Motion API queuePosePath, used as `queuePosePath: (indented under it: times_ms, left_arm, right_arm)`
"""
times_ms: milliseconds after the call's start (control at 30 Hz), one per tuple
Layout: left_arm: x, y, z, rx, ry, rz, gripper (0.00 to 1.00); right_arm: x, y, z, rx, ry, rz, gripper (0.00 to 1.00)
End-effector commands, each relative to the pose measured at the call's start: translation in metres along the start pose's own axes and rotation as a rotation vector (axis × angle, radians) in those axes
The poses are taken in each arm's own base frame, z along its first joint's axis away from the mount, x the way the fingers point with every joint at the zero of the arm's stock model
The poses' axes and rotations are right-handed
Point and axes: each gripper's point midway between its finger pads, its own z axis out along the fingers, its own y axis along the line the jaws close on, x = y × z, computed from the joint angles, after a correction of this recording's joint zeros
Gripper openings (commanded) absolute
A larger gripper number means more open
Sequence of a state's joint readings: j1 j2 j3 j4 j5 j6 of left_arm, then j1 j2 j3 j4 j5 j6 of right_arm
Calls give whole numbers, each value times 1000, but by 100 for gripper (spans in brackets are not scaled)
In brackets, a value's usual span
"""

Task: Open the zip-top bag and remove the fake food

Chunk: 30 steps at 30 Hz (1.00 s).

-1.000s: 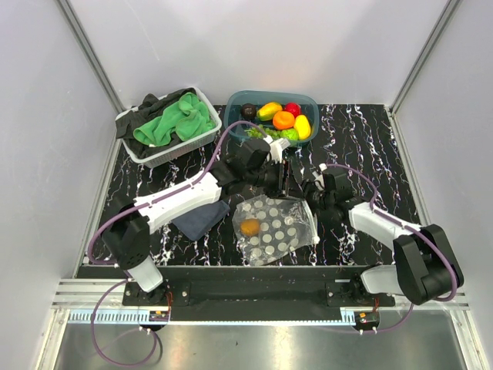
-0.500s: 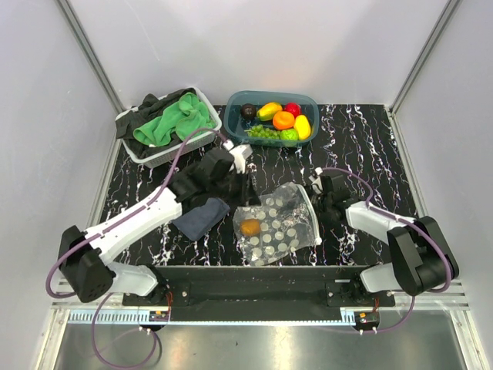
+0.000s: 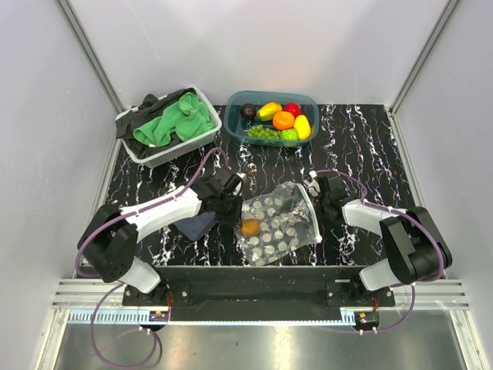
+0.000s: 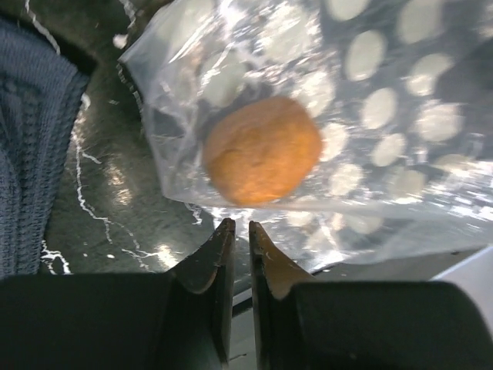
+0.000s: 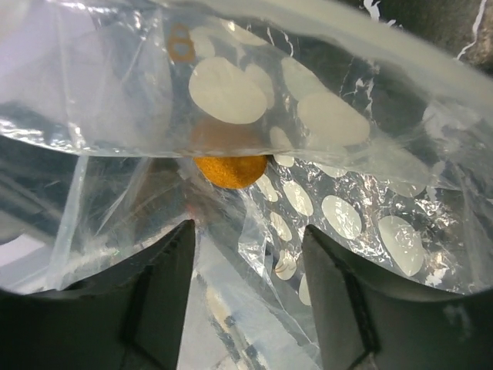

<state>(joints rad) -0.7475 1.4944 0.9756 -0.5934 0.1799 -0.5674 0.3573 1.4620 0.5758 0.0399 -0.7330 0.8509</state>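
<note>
Lying toward the near edge of the black marbled table point(image 3: 362, 146), the zip-top bag point(image 3: 281, 223) holds one orange piece of fake food point(image 3: 250, 227) at its 9 o'clock end. The left gripper point(image 4: 239, 225) sits at that 9 o'clock edge, jaws almost pressed together with only a thin slit between them. Its tips are just at the film; whether any film is caught, I cannot tell. A blue-grey cloth point(image 3: 199, 226) lies beneath that arm. The right gripper point(image 5: 248, 231) is at the bag's 3 o'clock side, jaws spread, with loose film between them. Farther off at 12 o'clock, a teal tub point(image 3: 233, 116) contains other fake fruits point(image 3: 283, 119). At 10 o'clock stands a white basket point(image 3: 181, 146) holding a green cloth point(image 3: 173, 122).
</note>
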Motion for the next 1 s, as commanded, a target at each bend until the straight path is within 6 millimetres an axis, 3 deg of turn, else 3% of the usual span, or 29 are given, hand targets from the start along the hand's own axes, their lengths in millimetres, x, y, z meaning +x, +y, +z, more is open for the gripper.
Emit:
queuePosePath:
  times_ms: [0, 167, 400, 500, 600, 833, 967]
  left_arm:
    - [-8, 11, 14, -50, -20, 30, 14]
    - [-11, 6, 39, -36, 3, 15, 14]
    - [-16, -30, 59, 71, 13, -7, 13]
    - [-16, -34, 65, 81, 25, -8, 13]
    - [-19, -34, 62, 78, 15, -4, 12]
    - [-25, -36, 24, 89, -76, 0, 12]
    - [-38, -31, 21, 78, -104, -17, 11]
  right_arm:
    - [-3, 15, 1, -57, 32, -84, 69]
    - [1, 13, 3, -65, 57, -78, 71]
    - [2, 8, 9, -68, 78, -54, 72]
    - [-4, 7, 14, -61, 75, -61, 73]
    - [-10, 7, 20, -64, 77, -37, 73]
    - [-21, 5, 26, -43, 50, -32, 73]
    - [-23, 3, 30, -40, 55, -23, 72]
